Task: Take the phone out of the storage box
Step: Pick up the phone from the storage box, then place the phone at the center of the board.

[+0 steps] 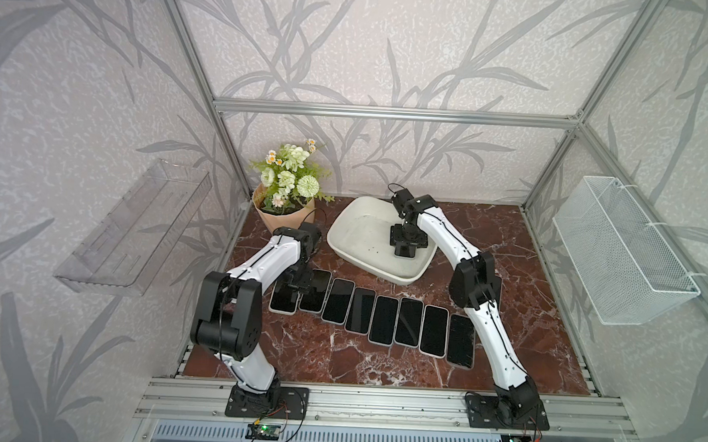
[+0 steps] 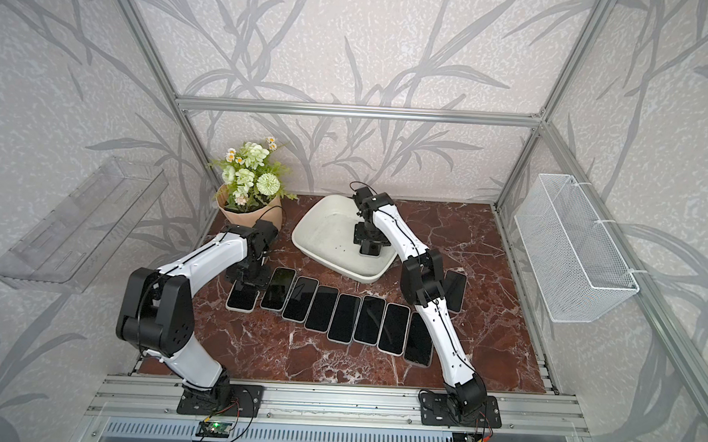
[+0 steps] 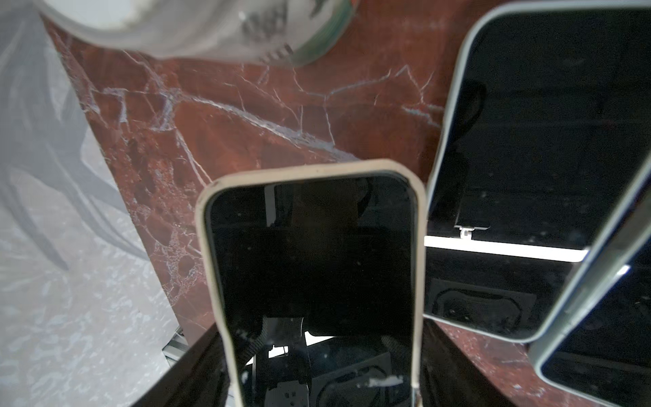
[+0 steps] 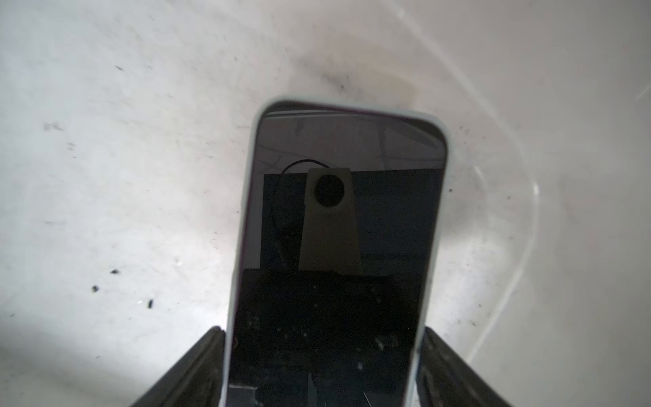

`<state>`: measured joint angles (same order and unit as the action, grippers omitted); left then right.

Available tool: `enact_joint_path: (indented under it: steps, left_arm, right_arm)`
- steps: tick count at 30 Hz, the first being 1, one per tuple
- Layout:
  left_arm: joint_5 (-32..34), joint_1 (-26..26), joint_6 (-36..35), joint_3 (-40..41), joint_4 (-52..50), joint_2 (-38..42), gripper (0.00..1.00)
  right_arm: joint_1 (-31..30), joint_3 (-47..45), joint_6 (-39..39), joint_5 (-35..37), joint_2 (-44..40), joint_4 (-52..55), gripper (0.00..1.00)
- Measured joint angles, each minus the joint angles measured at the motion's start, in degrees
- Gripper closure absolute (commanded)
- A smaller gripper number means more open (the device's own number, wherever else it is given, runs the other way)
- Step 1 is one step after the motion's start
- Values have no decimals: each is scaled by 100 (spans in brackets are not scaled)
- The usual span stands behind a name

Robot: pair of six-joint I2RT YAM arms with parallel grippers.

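The right claw (image 4: 321, 331) reaches down into the storage box (image 1: 359, 239), which stands near the back edge of the desk (image 1: 378, 364), about at its middle. The phone (image 4: 338, 229) lies there with the screen up on the floor of the box, close to a rounded corner. The jaws are closed to the width of the phone and touch both its long sides, so the claw has hold of it. I think it grips across the narrow width because a flat phone offers no other hold. Whether the phone is lifted off the floor, I cannot tell. In both top views the claw hides part of this phone.

The left claw (image 3: 320, 331) is low near the left edge of the desk. Its jaws are closed the same way on a cream-edged phone (image 3: 310, 264), at the left end of the row (image 1: 384, 320). In my judgement the phones are laid side by side, screens up, so that each one keeps free sides for gripping and the desk keeps free space.

Counted:
- One phone is in the box.
- Eight phones are in the row.
- One lone phone (image 2: 455, 289) lies behind the right arm, toward the right edge.
- That makes ten phones in all.
- There are one storage box and one flower pot (image 1: 284, 216), which stands in the back left corner.
- On the side walls hang one clear tray (image 1: 135, 227) and one wire basket (image 1: 625, 253).
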<state>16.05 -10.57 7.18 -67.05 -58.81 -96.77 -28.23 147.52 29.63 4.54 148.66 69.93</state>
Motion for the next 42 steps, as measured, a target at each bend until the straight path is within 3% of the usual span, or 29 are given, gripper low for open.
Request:
enact_joint_path:
  steps: [8, 13, 20, 23, 27, 33, 38, 42]
  left_arm:
    - [52, 125, -4, 214, 232, -555, 36]
    - [-44, 249, -15, 216, 304, -638, 29]
    - [-52, 293, -13, 170, 295, -791, 16]
    - [-46, 310, -20, 164, 280, -791, 12]
    - [13, 321, -13, 138, 238, -791, 0]
    - [22, 330, -15, 116, 214, -780, 0]
    - [-74, 345, 0, 120, 273, -627, 0]
    - [-236, 345, 52, 120, 319, -44, 0]
  right_arm:
    - [11, -131, -138, 2, -688, -114, 28]
    - [61, -656, -168, 74, -1266, -140, 29]
    - [472, -2942, -197, 313, -3106, -710, 29]
    - [815, -4039, -195, 411, -3998, -1152, 29]
    - [1436, -5095, -166, 396, -4710, -1587, 29]
    - [2026, -5829, -164, 352, -4597, -2085, 29]
    - [2070, -5746, -199, 63, -3980, -2337, 30]
    - [2024, -5727, -197, -195, -3488, -2531, 30]
